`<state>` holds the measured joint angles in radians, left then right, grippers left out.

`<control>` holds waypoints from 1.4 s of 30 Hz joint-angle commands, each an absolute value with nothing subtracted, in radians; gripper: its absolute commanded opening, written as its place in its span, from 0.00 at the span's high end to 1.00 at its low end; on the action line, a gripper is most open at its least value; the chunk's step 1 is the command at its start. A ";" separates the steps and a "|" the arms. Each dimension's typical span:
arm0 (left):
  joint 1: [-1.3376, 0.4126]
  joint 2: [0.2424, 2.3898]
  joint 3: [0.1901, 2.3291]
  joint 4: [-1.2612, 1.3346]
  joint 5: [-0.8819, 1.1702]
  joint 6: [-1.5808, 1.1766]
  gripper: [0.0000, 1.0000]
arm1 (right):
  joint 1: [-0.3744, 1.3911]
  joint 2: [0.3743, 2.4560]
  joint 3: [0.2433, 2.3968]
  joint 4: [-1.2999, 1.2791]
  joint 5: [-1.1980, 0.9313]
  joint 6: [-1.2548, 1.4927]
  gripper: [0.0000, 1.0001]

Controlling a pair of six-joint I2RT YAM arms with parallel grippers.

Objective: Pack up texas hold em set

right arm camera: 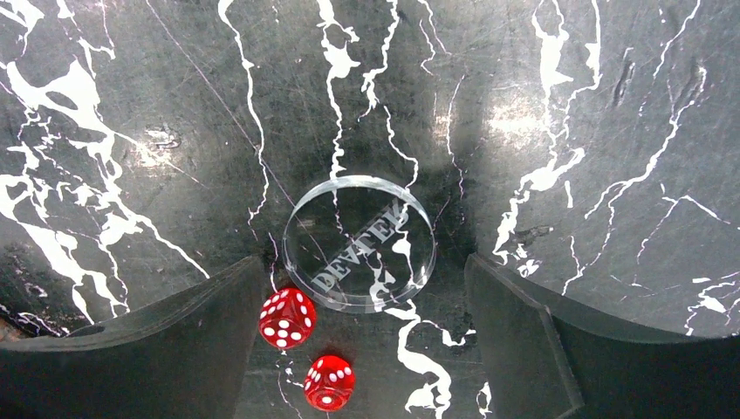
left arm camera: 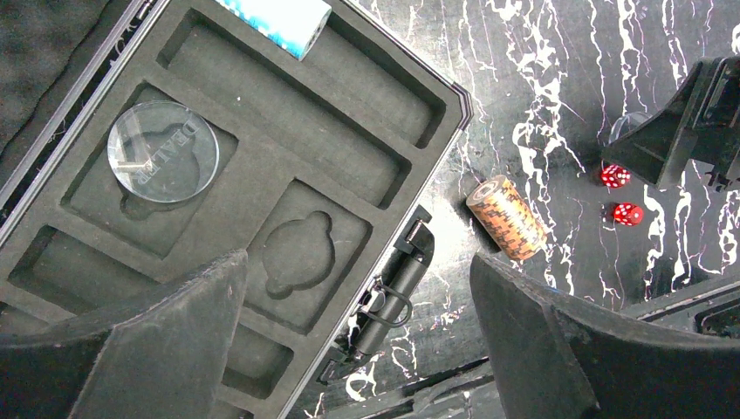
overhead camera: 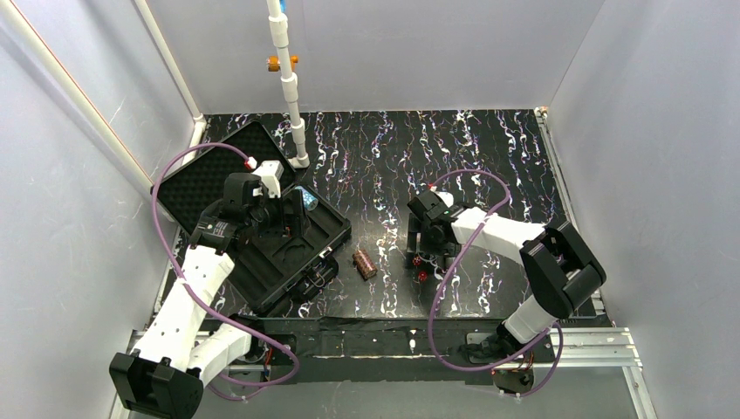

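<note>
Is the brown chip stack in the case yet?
No, the brown chip stack lies on its side on the table, just outside the case near its handle.

The clear discs read differently: the cased disc (left arm camera: 162, 151) "DEALER" and the tabletop disc (right arm camera: 359, 243) "DEVTEK".

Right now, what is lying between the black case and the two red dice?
A brown chip stack lies on its side between the case and the dice, touching neither; the left wrist view shows it clearest.
</note>
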<state>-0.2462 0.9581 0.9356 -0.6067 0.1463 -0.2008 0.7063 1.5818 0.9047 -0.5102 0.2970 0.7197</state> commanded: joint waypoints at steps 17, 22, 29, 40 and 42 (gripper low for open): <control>-0.257 0.938 0.928 -0.620 0.128 -0.183 0.02 | 0.703 1.666 0.955 -0.506 0.301 0.681 0.52; -0.257 0.936 0.928 -0.620 0.123 -0.183 0.02 | 0.703 1.648 0.994 -0.525 0.337 0.654 0.52; -0.257 0.922 0.928 -0.621 0.098 -0.181 0.02 | 0.703 1.615 1.081 -0.564 0.402 0.608 0.53; -0.258 0.831 0.920 -0.620 -0.068 -0.192 0.02 | 0.704 1.583 1.198 -0.540 0.337 0.546 0.54; -0.258 0.804 0.915 -0.618 -0.106 -0.198 0.02 | 0.706 1.573 1.210 -0.515 0.303 0.534 0.54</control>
<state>-0.2531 0.8585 0.9253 -0.6090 -0.0025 -0.1947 0.7063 1.6306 1.1461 -0.5552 0.3553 0.5747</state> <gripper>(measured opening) 0.982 0.653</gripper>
